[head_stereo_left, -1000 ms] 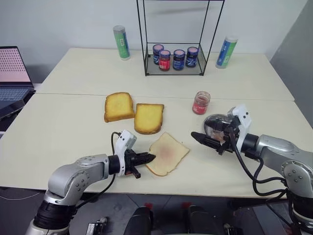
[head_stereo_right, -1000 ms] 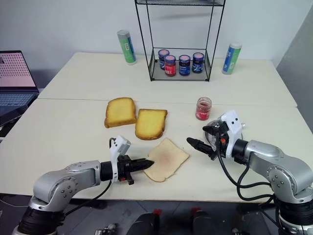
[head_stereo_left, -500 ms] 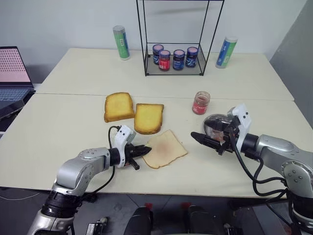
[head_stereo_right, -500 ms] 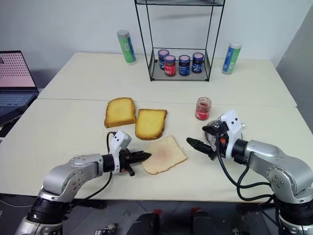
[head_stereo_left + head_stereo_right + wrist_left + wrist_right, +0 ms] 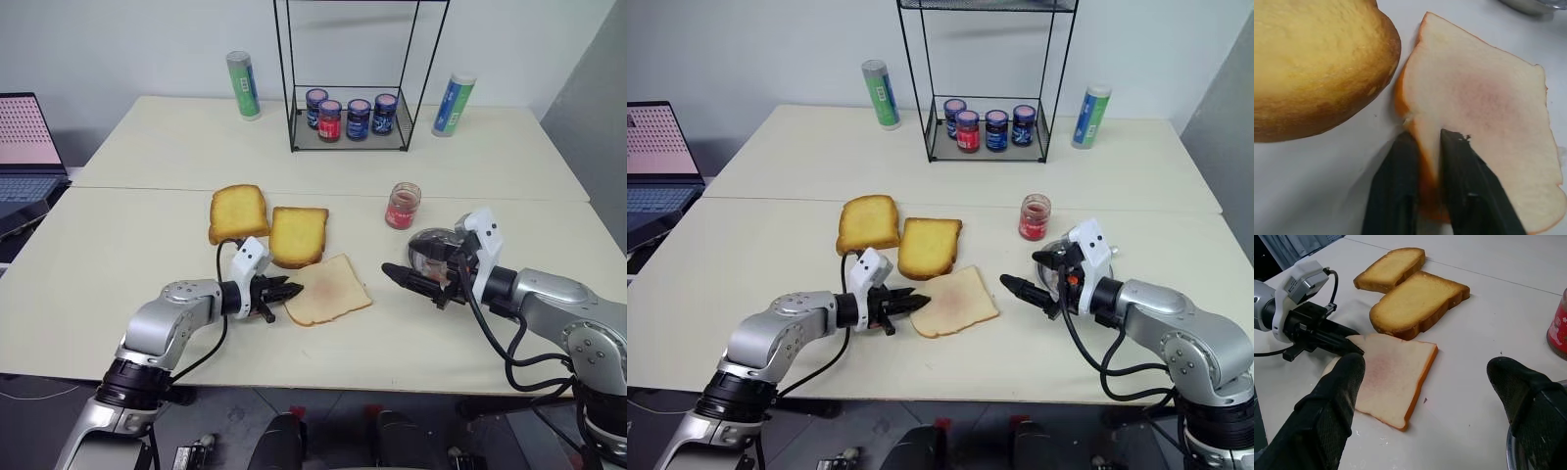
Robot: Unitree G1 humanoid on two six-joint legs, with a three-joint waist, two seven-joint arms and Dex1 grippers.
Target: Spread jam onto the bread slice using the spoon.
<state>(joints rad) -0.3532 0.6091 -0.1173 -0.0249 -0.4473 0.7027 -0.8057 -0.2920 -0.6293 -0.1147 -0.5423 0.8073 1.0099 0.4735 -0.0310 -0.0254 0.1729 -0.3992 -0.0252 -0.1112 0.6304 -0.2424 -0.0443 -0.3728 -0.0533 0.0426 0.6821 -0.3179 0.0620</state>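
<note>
Pale bread slice, reddish-smeared centre

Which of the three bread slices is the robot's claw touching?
The thin pale bread slice nearest the robot; the left gripper straddles its edge. The two thick golden toasts lie untouched behind.

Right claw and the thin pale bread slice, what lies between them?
Nothing: bare cream tabletop separates the open right claw from the thin pale bread slice with the reddish smear, seen in the left eye view.
</note>
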